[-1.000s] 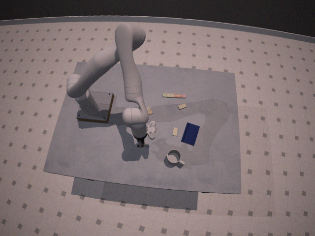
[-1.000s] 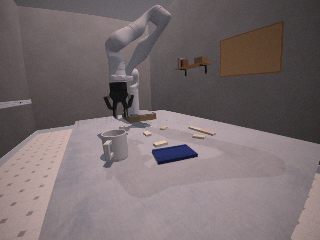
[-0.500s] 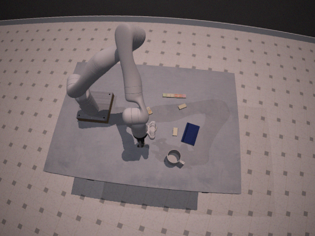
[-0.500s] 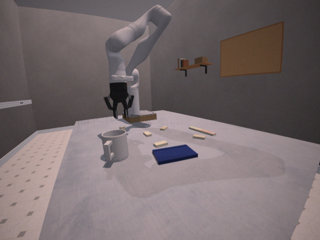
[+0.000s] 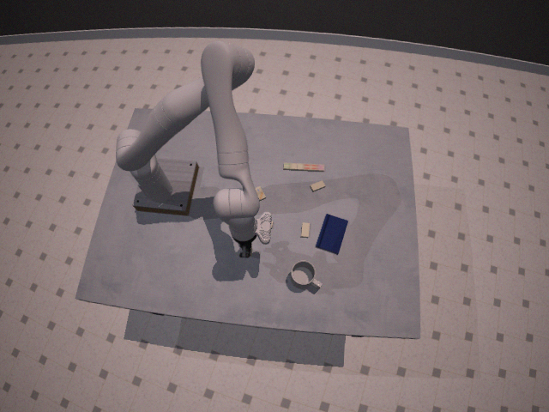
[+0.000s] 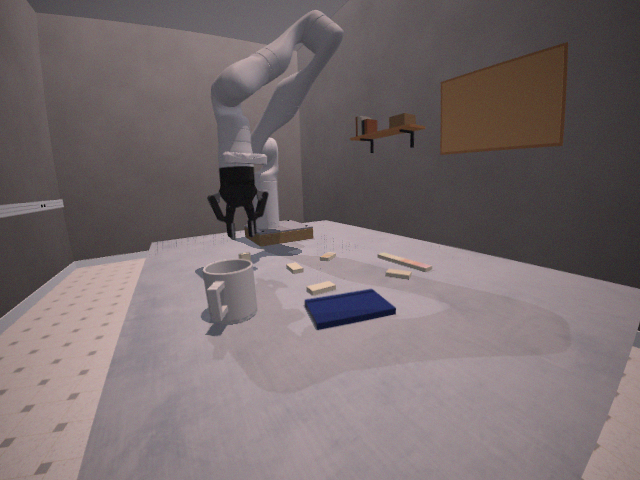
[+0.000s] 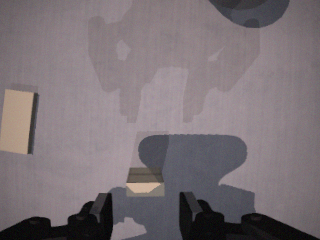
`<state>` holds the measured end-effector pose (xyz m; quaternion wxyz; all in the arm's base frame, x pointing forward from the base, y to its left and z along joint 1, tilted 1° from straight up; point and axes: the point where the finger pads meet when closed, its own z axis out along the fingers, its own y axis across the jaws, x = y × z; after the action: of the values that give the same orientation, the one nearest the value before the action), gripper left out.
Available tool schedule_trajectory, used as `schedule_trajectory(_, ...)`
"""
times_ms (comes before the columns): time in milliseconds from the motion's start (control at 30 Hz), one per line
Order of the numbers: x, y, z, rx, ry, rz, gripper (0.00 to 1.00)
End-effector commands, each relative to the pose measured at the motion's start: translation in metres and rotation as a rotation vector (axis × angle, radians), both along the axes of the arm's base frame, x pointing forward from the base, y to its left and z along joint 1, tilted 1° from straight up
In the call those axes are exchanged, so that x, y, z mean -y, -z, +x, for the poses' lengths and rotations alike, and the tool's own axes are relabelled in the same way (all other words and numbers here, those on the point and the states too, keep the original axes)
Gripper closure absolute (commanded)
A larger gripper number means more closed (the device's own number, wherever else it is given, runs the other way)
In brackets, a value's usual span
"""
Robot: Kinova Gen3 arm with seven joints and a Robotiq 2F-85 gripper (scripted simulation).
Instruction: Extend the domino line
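Note:
The line (image 5: 304,166) (image 6: 404,261) lies at the back, yellow-green at its left end, pinkish at its right. My gripper (image 5: 244,254) (image 6: 241,235) (image 7: 145,209) is partly open and empty, above the table. Below its fingers a domino (image 6: 244,256) (image 7: 145,187) seems to stand on its short end; its base is hidden by the mug in the exterior view. A plain domino (image 6: 294,267) (image 7: 17,121) lies flat. Another domino (image 5: 260,193) (image 6: 327,256) is plain too. Plain dominoes lie near the line (image 5: 317,185) (image 6: 398,273) and beside the book (image 5: 305,229) (image 6: 321,287).
A grey mug (image 5: 303,273) (image 6: 231,291) stands toward the front, right of my gripper in the top view. A blue book (image 5: 332,233) (image 6: 350,307) lies farther right. The arm's wooden base (image 5: 191,188) (image 6: 281,237) is at the left in the top view.

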<state>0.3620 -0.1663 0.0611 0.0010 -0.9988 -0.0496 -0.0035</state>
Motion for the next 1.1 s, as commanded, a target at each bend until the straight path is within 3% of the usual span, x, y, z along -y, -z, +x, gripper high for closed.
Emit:
schedule_trajectory(0, 0.000, 0.002, 0.001, 0.002, 0.000, 0.000, 0.53)
schedule_trajectory(1067, 0.000, 0.025, 0.001, 0.002, 0.000, 0.000, 0.53)
